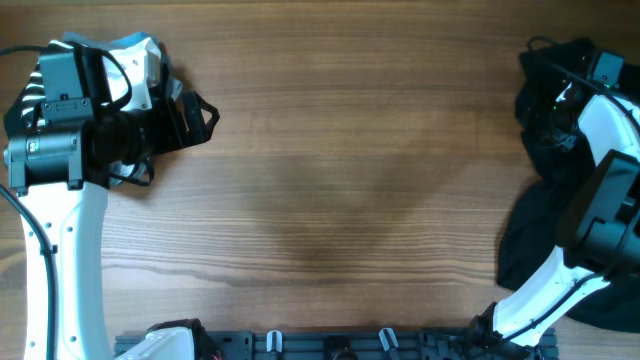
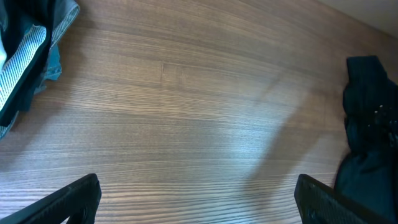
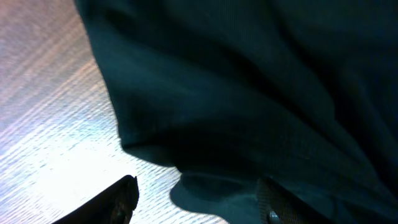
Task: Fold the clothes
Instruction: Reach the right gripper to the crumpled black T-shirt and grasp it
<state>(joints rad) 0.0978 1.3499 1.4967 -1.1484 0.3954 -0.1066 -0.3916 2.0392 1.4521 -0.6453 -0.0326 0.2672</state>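
The black T-shirt (image 1: 535, 235) lies crumpled at the table's right edge. It fills most of the right wrist view (image 3: 249, 81) and shows at the right of the left wrist view (image 2: 368, 124). My right gripper (image 1: 548, 100) is over the shirt's far part. Its fingers (image 3: 196, 202) are open, the left one over bare wood and the right one over the cloth, with the shirt's edge between them. My left gripper (image 1: 195, 120) is at the far left, open and empty (image 2: 196, 199), high over bare wood. The white label mark is hidden.
A black-and-white striped garment (image 2: 22, 62) and a blue garment (image 1: 140, 55) lie bunched at the far left corner under my left arm. A wooden table (image 1: 340, 180) spans the middle. A black rail (image 1: 330, 345) runs along the near edge.
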